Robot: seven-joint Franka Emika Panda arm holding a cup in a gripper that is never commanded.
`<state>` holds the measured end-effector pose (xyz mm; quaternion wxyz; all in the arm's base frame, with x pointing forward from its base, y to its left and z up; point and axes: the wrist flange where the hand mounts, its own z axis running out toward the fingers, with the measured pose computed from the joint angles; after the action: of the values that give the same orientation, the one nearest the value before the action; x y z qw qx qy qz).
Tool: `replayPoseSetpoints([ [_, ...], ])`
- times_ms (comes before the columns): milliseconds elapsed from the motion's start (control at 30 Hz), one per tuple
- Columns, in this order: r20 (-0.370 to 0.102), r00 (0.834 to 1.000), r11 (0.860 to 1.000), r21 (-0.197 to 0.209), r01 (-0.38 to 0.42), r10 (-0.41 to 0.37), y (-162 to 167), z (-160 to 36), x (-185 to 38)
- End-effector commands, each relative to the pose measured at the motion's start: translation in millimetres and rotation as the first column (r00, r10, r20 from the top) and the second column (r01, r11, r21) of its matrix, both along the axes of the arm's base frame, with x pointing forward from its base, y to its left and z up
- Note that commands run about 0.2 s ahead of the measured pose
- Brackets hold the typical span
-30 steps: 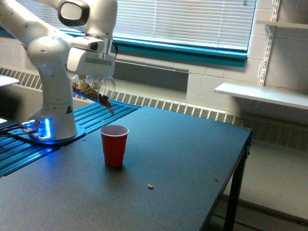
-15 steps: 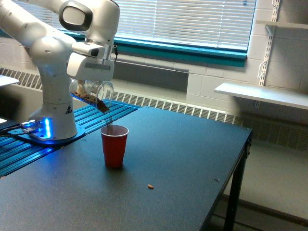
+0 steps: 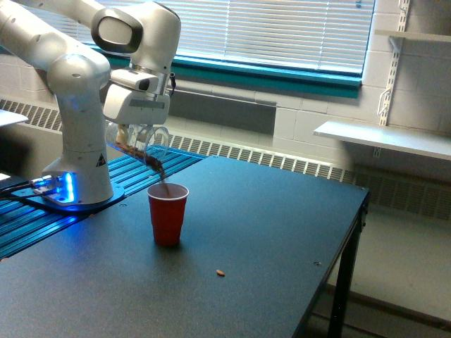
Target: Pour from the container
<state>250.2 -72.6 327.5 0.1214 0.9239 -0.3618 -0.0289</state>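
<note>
Clear plastic shows under the white end effector (image 3: 139, 132), which is clamped on the container (image 3: 138, 143) — a small see-through cup tipped well over, its mouth pointing down toward the exterior view's right. Brown nut-like bits (image 3: 129, 148) lie along the cup's lower wall, and a thin brown stream (image 3: 159, 169) falls from its lip into the red plastic cup (image 3: 168, 213) just below. The container hangs above and slightly to the exterior view's left of the red cup, not touching it.

The red cup stands upright on the dark counter (image 3: 254, 246). One stray brown bit (image 3: 221, 272) lies on the counter, apart from the red cup, toward the exterior view's right and nearer the camera.

The white Franka arm (image 3: 77, 84) rises from a base glowing blue (image 3: 60, 189) at the counter's far left edge — behind it run window blinds (image 3: 282, 32) and a wall shelf (image 3: 384, 137).
</note>
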Motion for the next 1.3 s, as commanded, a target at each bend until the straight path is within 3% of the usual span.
replayPoseSetpoints([
  [33,-0.037,0.999,1.0,-0.018,-0.002,0.002,13,-16.1,-6],
  [733,-0.076,0.997,0.999,-0.041,-0.013,0.01,19,-30.1,-5],
  [1300,-0.058,0.998,0.999,-0.036,-0.024,0.022,20,-29.1,7],
])
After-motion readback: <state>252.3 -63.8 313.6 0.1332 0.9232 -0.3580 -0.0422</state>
